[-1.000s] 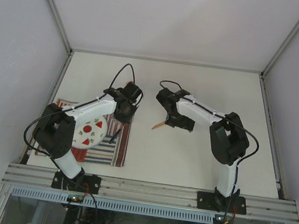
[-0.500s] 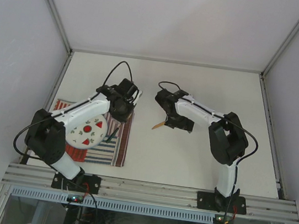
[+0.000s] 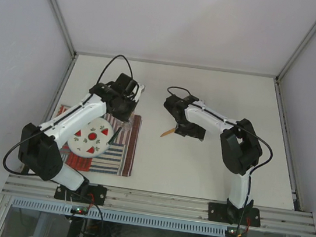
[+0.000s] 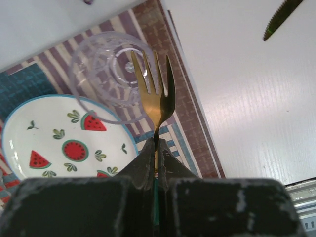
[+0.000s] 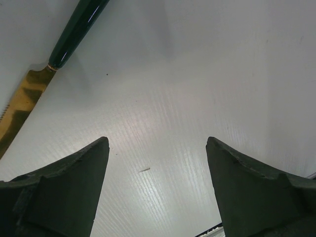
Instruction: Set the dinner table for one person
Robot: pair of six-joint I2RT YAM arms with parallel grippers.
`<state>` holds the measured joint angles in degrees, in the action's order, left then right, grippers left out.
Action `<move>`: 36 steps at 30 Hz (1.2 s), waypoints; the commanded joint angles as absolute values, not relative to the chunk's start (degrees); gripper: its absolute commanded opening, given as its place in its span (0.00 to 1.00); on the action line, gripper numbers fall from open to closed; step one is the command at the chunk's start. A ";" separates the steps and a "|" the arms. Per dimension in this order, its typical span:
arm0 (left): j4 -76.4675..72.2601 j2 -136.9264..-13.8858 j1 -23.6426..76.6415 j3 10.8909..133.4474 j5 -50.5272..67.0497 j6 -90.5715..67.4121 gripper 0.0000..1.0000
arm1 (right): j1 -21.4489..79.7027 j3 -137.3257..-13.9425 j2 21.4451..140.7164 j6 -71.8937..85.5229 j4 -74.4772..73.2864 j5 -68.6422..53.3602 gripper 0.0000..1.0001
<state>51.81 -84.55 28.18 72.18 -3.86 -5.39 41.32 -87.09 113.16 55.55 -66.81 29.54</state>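
The off-white counter fills the floor of the cell, and a red, white and blue striped placemat lies on its near left part. On the placemat sits a round plate painted with watermelon slices, and a clear glass stands just beside the plate toward the placemat's far right corner. The left hand hangs over that corner, clamped tight on the neck of a gold fork whose tines point away from the fingers, above the glass. To the right of the placemat, apart from it on bare counter, lies a knife with a gold serrated blade and a dark green handle. The right hand is low over the counter just beside the knife, its jaws spread wide with nothing between them.
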 commanded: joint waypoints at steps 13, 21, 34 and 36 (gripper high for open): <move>58.14 -78.74 13.72 78.84 -2.51 -1.48 0.00 | 41.57 -95.17 112.40 54.61 -68.72 32.05 0.78; 59.60 -73.87 4.68 73.05 -0.56 1.95 0.00 | 41.91 -95.78 112.21 53.52 -68.73 31.83 0.77; 59.31 -67.55 -7.59 61.42 -0.04 10.27 0.00 | 43.06 -101.33 115.31 51.28 -70.11 31.79 0.75; 59.42 -68.39 -11.46 60.65 0.75 11.72 0.00 | 43.15 -102.73 115.89 50.86 -70.60 31.69 0.75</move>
<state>60.51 -69.34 -5.89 62.63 -0.67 7.11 42.78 -98.98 115.00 52.56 -69.28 30.57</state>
